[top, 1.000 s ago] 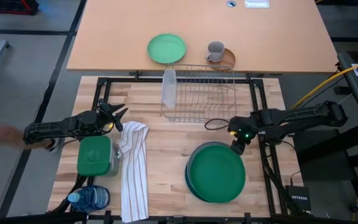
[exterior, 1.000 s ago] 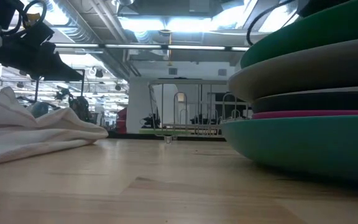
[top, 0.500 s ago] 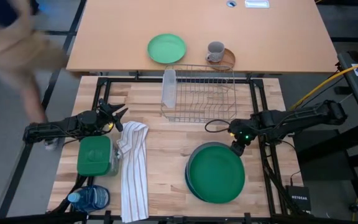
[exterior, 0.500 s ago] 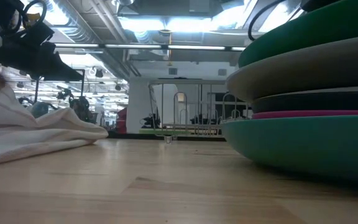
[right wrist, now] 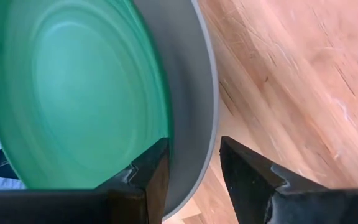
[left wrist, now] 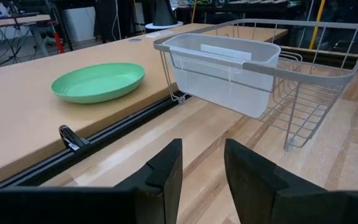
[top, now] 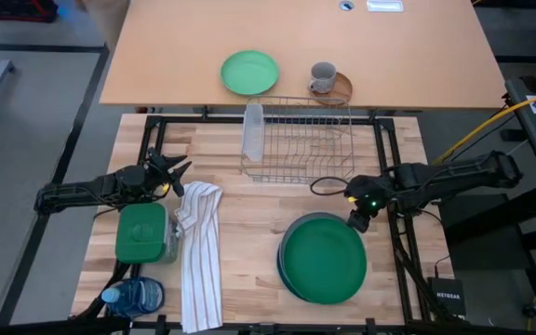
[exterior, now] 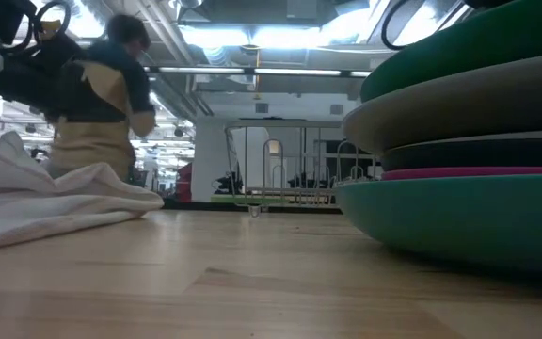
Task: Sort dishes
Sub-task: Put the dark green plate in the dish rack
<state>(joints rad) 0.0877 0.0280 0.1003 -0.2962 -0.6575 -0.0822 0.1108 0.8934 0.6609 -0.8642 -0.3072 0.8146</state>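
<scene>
The dishes stand as one stack at the table's near right, with the dark green plate [top: 324, 261] on top. The low view shows green [exterior: 478, 47], light grey [exterior: 459, 108], charcoal [exterior: 478, 153], purple-pink [exterior: 478, 172] and teal [exterior: 459, 212] plates. The lowest three lie level; the grey and green ones rise toward the table's right. My right gripper [top: 356, 223] is at the stack's far right rim, shut on the top two plates. My left gripper [top: 177, 167] hovers open and empty at the table's left, beside a towel. My right gripper [right wrist: 194, 155] comes from above, slanting in from the right. One finger [right wrist: 151, 174] sits inside the green plate's rim [right wrist: 160, 124] and the other [right wrist: 244, 174] outside the grey plate's rim [right wrist: 207, 124]. Both rims lie between the fingers, and that side of both plates is raised.
A wire dish rack [top: 296, 140] with a clear plastic bin stands at the far middle. A white striped towel [top: 200, 251], a green-lidded container [top: 140, 233] and a blue bottle [top: 133, 298] lie at the left. A mint plate [top: 249, 72] and grey mug [top: 322, 77] sit on the far desk.
A person has walked past the table's left side toward the far end and now shows in the room behind. The arms and the plates have hardly moved.
</scene>
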